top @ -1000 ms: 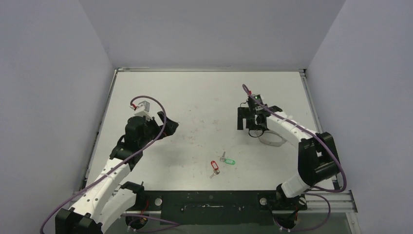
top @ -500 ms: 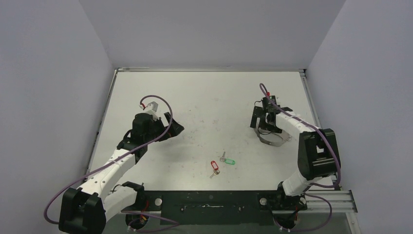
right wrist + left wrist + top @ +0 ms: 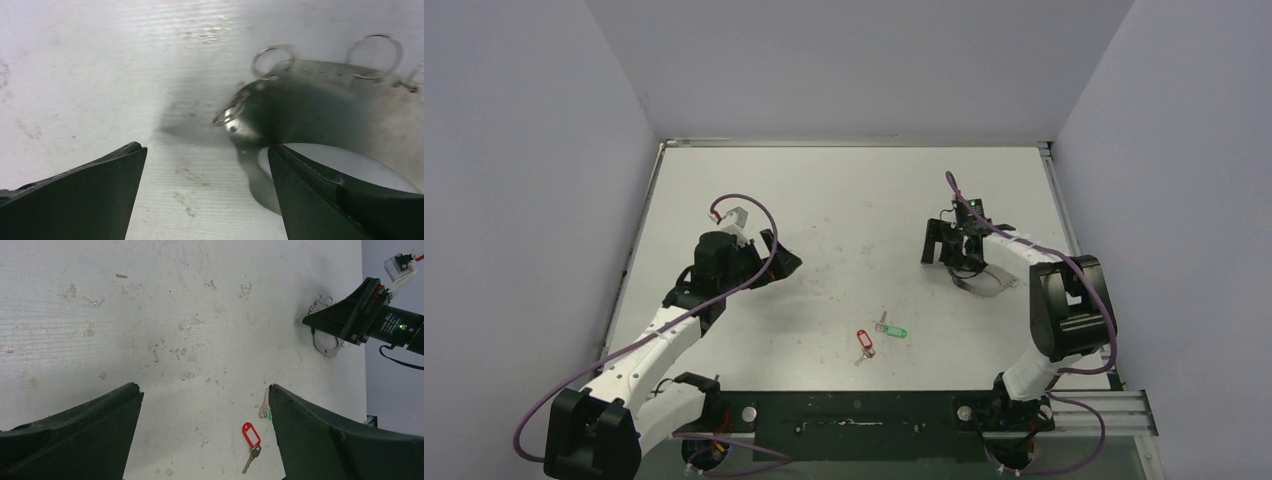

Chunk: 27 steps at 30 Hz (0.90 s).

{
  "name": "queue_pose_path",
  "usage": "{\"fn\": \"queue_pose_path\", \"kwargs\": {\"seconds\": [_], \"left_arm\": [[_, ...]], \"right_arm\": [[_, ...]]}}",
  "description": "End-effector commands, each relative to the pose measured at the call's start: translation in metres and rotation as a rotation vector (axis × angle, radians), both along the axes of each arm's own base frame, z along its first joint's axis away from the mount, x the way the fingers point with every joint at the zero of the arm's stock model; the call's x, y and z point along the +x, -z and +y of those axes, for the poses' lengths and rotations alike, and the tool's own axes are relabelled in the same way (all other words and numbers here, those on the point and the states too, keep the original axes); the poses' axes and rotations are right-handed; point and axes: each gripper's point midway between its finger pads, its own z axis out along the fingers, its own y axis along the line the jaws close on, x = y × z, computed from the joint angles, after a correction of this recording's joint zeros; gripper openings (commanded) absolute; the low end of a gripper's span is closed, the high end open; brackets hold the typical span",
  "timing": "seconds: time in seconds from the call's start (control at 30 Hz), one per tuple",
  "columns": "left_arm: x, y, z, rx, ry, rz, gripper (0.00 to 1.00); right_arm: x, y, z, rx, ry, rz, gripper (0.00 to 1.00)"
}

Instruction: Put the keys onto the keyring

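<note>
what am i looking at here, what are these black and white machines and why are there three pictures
These are two robot arms, the left arm and the right arm, bolted to the near edge of a white table. One picture looks down from above. The other two come from a camera on each wrist, so the dark wedges at the bottom are that arm's own claw fingers. On the table lie the red-tagged key, the green-tagged key and, further right, a silvery keyring. The left claw and the right claw are both open and hold nothing. The right claw is close to the keyring.
</note>
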Motion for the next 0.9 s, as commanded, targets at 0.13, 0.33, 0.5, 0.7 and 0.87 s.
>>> {"fn": "queue_pose_path", "kwargs": {"seconds": [0.13,0.33,0.5,0.7,0.87], "left_arm": [[0.016,-0.025,-0.007,-0.033,0.009,-0.058,0.97],[0.014,-0.020,-0.007,-0.026,0.013,-0.037,0.97],[0.015,-0.013,-0.007,-0.019,0.012,-0.024,0.97],[0.022,-0.004,-0.024,-0.072,0.061,0.003,0.94],[0.027,0.011,-0.048,-0.124,0.119,0.046,0.86]], "right_arm": [[-0.036,0.023,0.125,0.198,-0.270,0.113,0.98],[-0.049,-0.016,0.203,0.264,-0.464,0.043,0.98],[-0.042,-0.066,0.205,0.293,-0.483,-0.073,1.00],[-0.029,-0.081,0.158,0.282,-0.381,-0.112,0.99],[-0.022,-0.058,0.100,0.286,-0.227,-0.067,0.99]]}}
